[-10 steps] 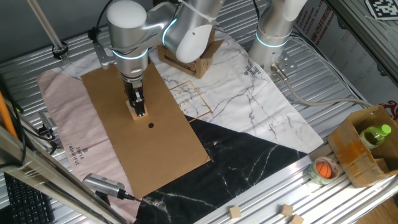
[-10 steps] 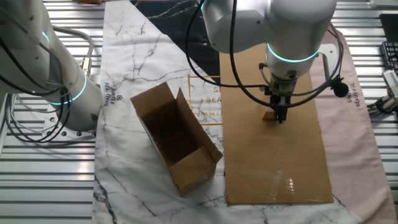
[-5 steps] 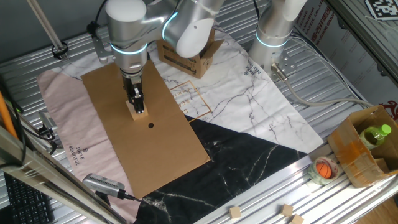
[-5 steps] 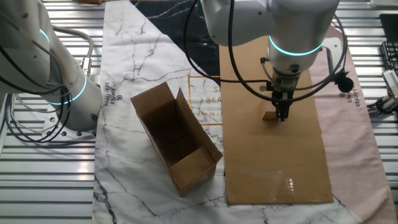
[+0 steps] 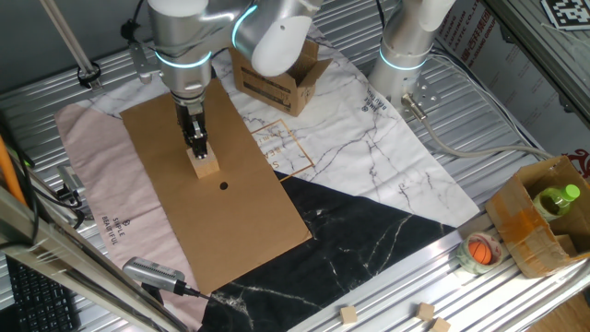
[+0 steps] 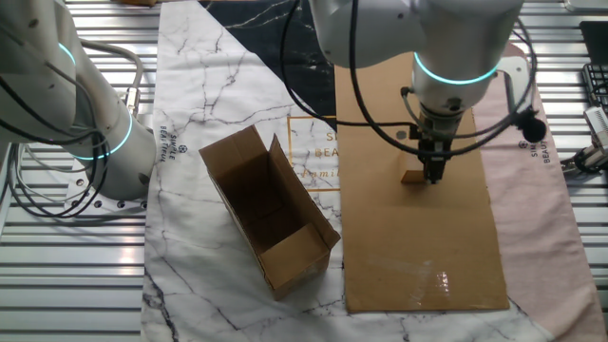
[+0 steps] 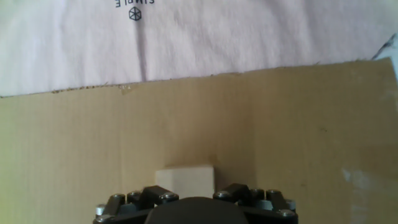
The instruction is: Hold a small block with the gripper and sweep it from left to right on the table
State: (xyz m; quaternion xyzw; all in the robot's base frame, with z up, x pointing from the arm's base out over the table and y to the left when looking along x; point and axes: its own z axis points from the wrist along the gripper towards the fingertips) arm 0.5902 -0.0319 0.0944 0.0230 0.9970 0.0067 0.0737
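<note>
The small block (image 5: pixel 206 167) is a tan wooden cube resting on the brown cardboard sheet (image 5: pixel 240 212) that lies on the table (image 5: pixel 516 120). My black gripper (image 5: pixel 197 148) hangs straight down with its fingertips right at the block's top far edge, slightly open and not gripping it. From the other fixed view the block (image 6: pixel 411 177) shows just left of the gripper (image 6: pixel 435 175). In the hand view the block (image 7: pixel 185 179) sits low in the middle, right in front of the gripper's body. The fingers themselves show there on either side of the block.
An open cardboard box (image 6: pixel 271 223) lies on the marble-print cloth (image 5: pixel 369 148) behind the sheet. A second arm's white column (image 5: pixel 406 41) stands at the back. Pink cloth (image 5: pixel 92 175) lies left of the sheet, with a small black dot (image 5: pixel 224 186) near the block. A box with a green bottle (image 5: pixel 553 201) stands far right.
The arm has risen and drawn back a little, so the gripper now uncovers the block. The block has stayed in place on the cardboard sheet.
</note>
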